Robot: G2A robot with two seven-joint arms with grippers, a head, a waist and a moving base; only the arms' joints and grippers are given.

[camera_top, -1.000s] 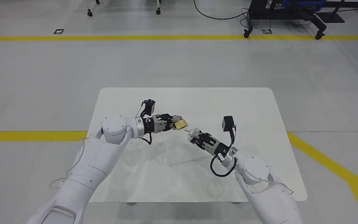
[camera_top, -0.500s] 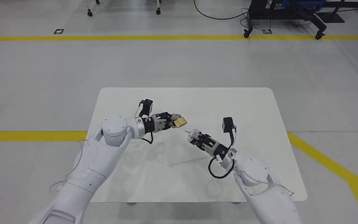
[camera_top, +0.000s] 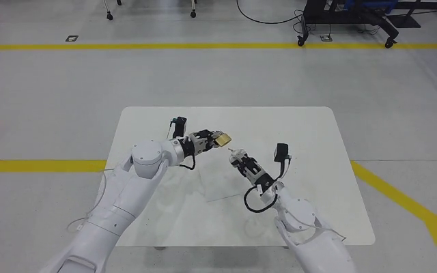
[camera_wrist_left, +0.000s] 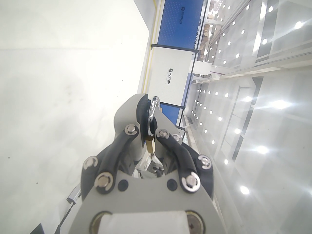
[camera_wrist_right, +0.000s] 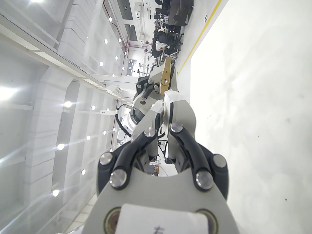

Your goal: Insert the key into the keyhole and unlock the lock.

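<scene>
Left end effector (camera_top: 217,139) is clenched on a brass lock (camera_top: 223,139), held in the air above the middle of the white desk (camera_top: 307,130). Its wrist view shows the fingers (camera_wrist_left: 142,113) gripping the lock's silver shackle, with the brass body sticking out from them. The right end effector (camera_top: 235,159) hangs near the lock, a little apart from it, with its tips pointing at the lock's keyhole (camera_wrist_right: 165,81). Its fingers (camera_wrist_right: 175,103) are pinched together. The key sits between them.
</scene>
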